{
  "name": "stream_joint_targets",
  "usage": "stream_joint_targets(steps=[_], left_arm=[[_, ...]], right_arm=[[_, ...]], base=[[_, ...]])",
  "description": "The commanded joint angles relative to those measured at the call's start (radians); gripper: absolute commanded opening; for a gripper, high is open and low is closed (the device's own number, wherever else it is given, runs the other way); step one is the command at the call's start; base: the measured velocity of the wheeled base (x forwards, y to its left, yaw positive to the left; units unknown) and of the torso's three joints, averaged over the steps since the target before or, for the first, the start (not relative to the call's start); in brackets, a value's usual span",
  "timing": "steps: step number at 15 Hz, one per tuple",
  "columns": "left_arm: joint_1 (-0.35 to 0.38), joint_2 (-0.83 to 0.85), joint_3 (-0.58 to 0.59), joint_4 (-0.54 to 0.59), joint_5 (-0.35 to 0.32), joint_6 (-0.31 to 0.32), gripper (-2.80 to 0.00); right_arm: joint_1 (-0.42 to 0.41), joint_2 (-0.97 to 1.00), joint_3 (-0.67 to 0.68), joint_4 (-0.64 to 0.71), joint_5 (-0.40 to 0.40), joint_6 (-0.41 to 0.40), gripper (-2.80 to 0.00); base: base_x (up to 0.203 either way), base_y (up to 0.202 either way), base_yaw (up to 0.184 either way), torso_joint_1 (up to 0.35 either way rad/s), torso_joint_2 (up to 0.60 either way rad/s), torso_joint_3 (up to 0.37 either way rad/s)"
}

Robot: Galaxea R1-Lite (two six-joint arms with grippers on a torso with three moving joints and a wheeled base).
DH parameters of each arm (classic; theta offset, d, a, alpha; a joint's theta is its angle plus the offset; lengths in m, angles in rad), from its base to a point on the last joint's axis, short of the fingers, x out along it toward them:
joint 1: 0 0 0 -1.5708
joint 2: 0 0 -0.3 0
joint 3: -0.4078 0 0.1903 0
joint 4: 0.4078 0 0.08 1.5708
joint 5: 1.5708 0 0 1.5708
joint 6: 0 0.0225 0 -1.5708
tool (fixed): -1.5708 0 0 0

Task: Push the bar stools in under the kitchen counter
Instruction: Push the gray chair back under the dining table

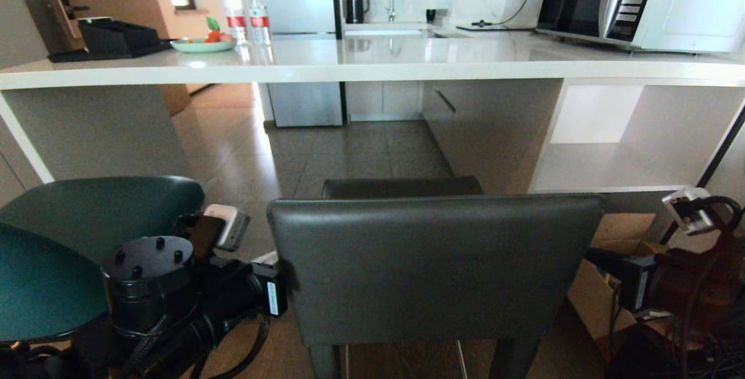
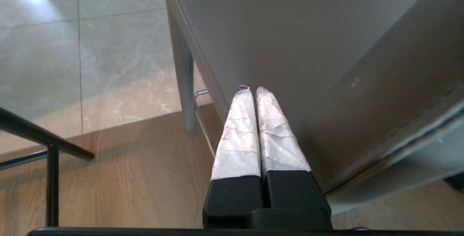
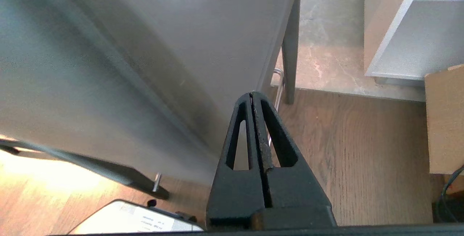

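The dark-grey bar stool [image 1: 433, 262] stands straight ahead, its backrest toward me and its seat facing the gap under the white kitchen counter [image 1: 372, 67]. The teal bar stool [image 1: 87, 216] stands at the left. My left arm [image 1: 174, 286] reaches the grey stool's left edge, my right arm [image 1: 669, 286] its right edge. My left gripper [image 2: 252, 89] is shut and empty, its taped fingers lying along the grey stool [image 2: 308, 47]. My right gripper [image 3: 252, 94] is shut too, right beside the same stool [image 3: 145, 47]. Both grippers' fingers show in part in the head view.
On the counter stand a microwave [image 1: 640, 0], a plate of fruit [image 1: 204, 45], two bottles [image 1: 256, 15] and a black tray [image 1: 116, 38]. A white shelf unit [image 1: 611, 152] fills the counter's right underside. A cardboard box [image 1: 599, 297] and cables lie at the right.
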Motion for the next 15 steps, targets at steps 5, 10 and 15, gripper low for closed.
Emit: stream_joint_targets(steps=[5, 10, 15], left_arm=[[-0.02, 0.024, -0.01, -0.007, 0.014, -0.019, -2.8], [-0.021, 0.02, -0.026, -0.007, 0.01, -0.019, -2.8], [-0.001, 0.023, -0.015, -0.002, 0.007, -0.015, -2.8]], right_arm=[[0.012, 0.197, 0.016, -0.195, -0.053, -0.025, -2.8], [0.148, 0.22, 0.015, -0.251, -0.15, -0.035, -2.8], [0.142, 0.22, 0.017, -0.251, -0.155, -0.033, -2.8]], base=[[0.0, 0.0, 0.0, 0.0, 0.0, 0.0], [0.0, 0.0, 0.0, 0.0, 0.0, 0.0], [0.0, 0.0, 0.0, 0.0, 0.0, 0.0]])
